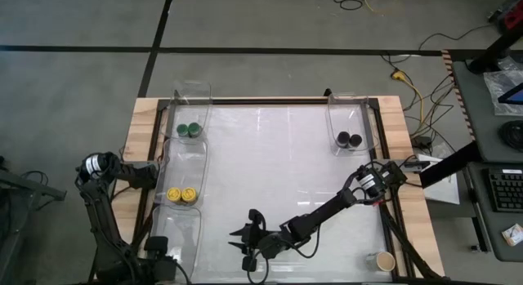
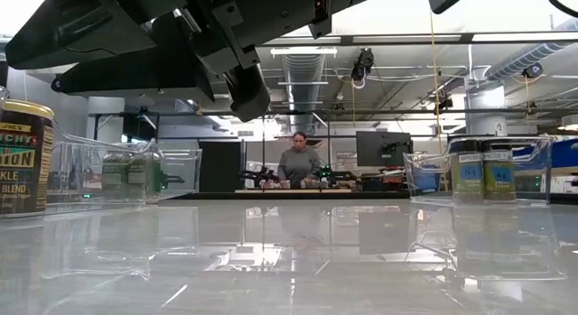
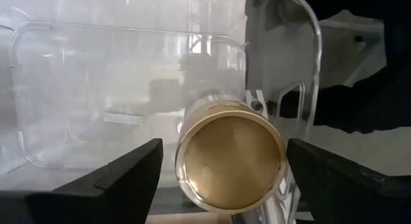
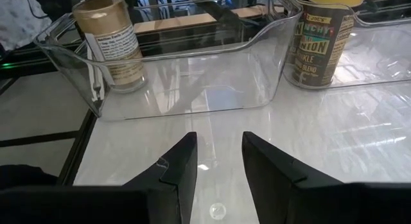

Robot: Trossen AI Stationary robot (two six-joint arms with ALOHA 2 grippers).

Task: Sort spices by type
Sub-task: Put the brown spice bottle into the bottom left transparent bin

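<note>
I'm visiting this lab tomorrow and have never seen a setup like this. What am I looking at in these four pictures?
This is a robot with two dark arms at a table, each ending in a two-finger gripper. One picture looks straight down from above, one looks level across the tabletop, and two come from cameras on the arms' wrists. On the table stand clear plastic bins holding small spice jars, grouped by lid colour: green-lidded jars, yellow-lidded jars and black-lidded jars. The left gripper is open above a tan-lidded jar in a bin, its fingers not touching it. The right gripper hangs partly open and empty above the bare tabletop. A person sits in the room behind.
</note>
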